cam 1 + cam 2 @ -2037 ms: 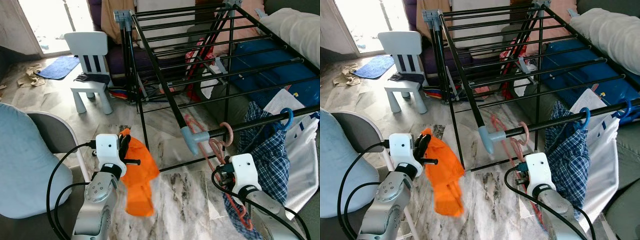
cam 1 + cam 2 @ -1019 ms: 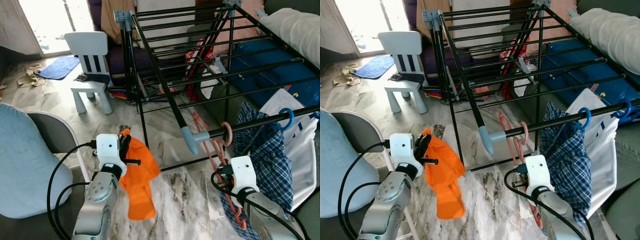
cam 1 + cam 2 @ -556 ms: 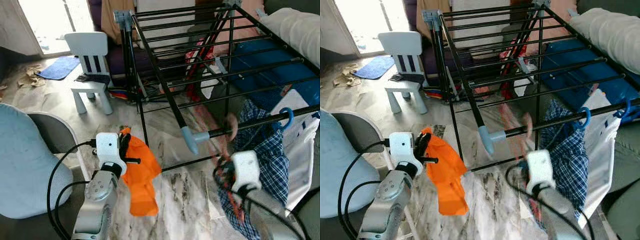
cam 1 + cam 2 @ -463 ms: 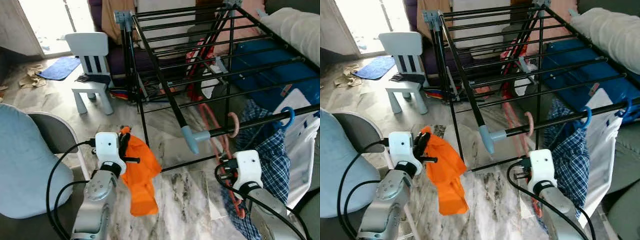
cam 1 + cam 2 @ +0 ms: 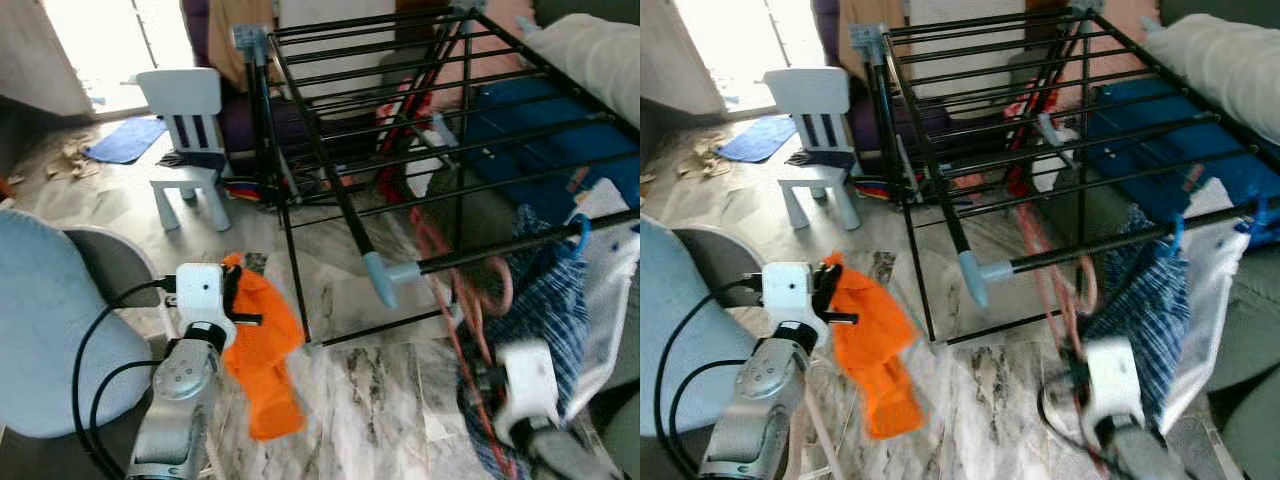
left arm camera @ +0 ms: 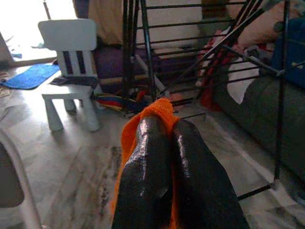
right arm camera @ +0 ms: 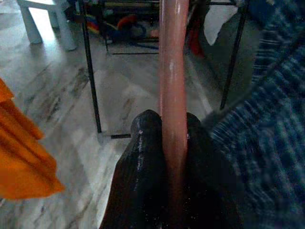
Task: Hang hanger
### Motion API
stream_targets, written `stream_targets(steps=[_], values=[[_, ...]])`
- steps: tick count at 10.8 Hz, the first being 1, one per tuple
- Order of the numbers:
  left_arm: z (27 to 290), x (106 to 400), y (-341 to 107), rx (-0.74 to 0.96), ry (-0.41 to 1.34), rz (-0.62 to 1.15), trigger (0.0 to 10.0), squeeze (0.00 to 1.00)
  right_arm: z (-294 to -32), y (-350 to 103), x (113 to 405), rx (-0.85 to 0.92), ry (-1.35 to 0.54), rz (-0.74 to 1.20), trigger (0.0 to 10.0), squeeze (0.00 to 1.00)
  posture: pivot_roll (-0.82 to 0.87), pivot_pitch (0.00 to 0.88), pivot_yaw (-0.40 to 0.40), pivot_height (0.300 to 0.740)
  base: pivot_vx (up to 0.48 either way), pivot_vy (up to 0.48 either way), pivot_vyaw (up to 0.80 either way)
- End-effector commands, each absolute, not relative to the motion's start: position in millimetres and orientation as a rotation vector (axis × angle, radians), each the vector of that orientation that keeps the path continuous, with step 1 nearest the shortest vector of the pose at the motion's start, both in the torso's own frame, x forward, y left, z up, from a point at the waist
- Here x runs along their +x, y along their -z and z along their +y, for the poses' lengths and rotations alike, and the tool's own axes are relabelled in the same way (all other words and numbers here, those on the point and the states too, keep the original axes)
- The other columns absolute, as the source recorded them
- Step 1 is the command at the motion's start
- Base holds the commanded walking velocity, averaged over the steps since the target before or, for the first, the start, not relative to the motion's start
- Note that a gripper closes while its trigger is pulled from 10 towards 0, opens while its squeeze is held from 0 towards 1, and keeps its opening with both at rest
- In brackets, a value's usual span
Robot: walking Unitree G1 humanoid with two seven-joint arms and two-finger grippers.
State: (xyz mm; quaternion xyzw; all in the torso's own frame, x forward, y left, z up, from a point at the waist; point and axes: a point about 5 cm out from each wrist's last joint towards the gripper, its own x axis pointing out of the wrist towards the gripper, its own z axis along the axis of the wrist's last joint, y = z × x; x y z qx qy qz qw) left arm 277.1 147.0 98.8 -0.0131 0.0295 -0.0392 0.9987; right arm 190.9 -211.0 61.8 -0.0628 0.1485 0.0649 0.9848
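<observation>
Pink hanger [image 7: 173, 71] standing near upright, blurred; its hook [image 5: 490, 290] is sitting just below the black rack rail [image 5: 500, 250], beside the checked shirt [image 5: 545, 300].

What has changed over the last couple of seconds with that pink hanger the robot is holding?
The right gripper, shut on the pink plastic hanger, has come nearer; the hanger's hook slid rightward along the black drying rack rail. The view shifted too. The left gripper still pinches the orange cloth.

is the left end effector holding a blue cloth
No, the left end effector is shut on an orange cloth.
</observation>
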Motion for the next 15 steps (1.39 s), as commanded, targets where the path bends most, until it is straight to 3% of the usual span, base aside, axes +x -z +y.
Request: stream_targets(steps=[1,9,15], values=[[148.7,277.4,-103.9,-0.014,0.065,0.037,10.0,0.0,-213.3,-66.1,193.6,-0.137,-0.132,0.264,0.0,0.0,-0.16,0.0,0.059,0.74,0.0,0.0,0.0],[139.1,278.5,-100.4,0.027,0.08,0.04,10.0,0.0,-183.7,-63.4,231.5,-0.138,-0.228,0.163,0.0,0.0,-0.13,0.0,0.078,0.74,-0.069,0.0,0.0],[134.0,283.4,-98.1,0.033,0.107,0.052,10.0,0.0,-177.5,-60.0,225.2,-0.117,-0.195,0.162,0.0,0.0,-0.16,0.0,0.104,0.74,-0.276,0.0,0.0]])
